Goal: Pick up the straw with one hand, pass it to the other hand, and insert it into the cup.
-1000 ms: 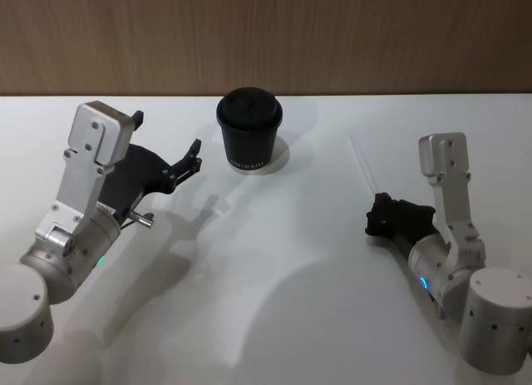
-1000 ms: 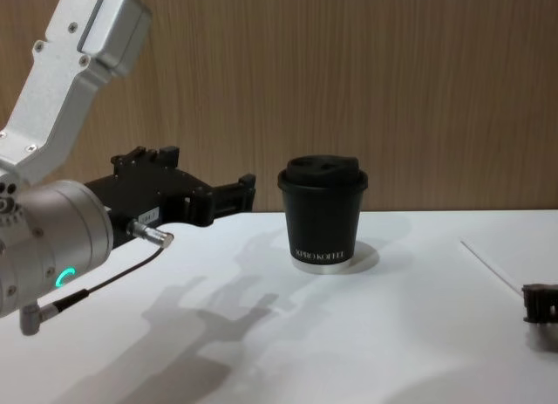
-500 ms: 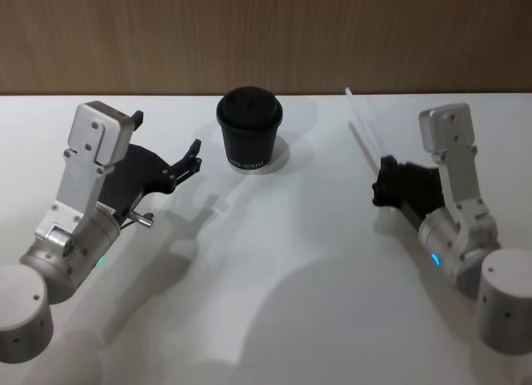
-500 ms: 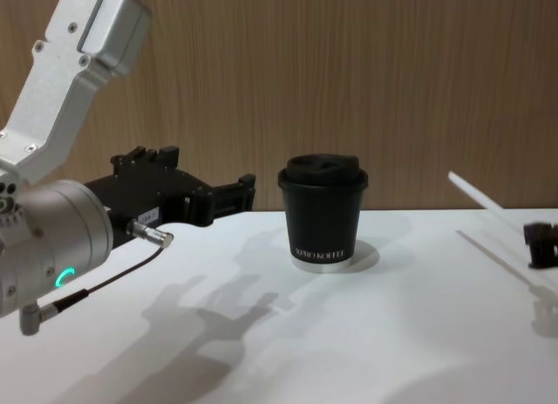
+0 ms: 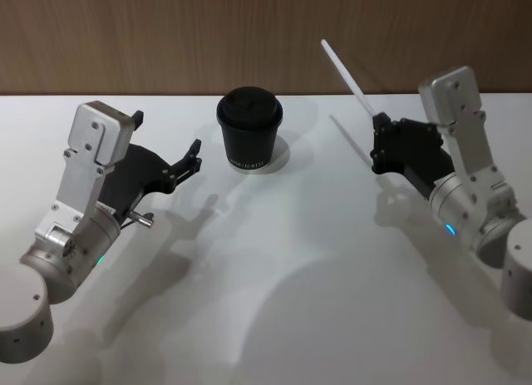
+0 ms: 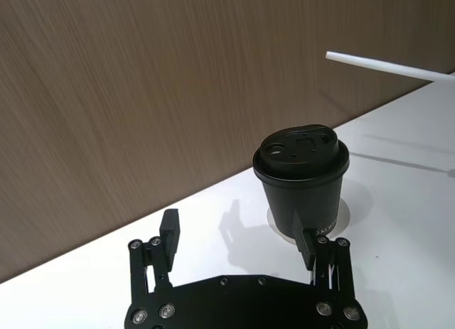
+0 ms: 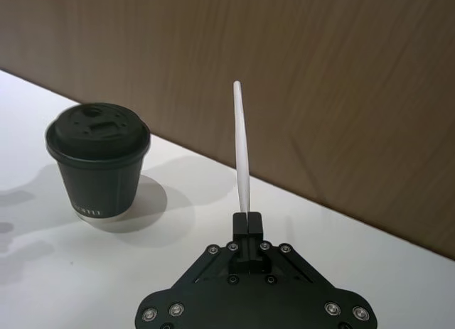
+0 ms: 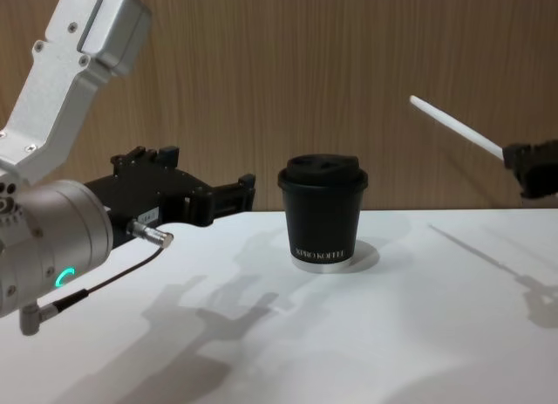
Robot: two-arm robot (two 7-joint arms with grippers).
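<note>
The right gripper (image 5: pixel 380 124), pinching the straw (image 5: pixel 344 68), now rides higher; the straw slants up toward the robot's left. The left gripper (image 5: pixel 167 132) is spread wide.

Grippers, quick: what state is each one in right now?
Left gripper: open, empty, beside the black coffee cup.
Right gripper: shut on the white straw, held in the air.

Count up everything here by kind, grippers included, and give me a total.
cup: 1
straw: 1
grippers, left gripper and right gripper: 2
Total: 4
</note>
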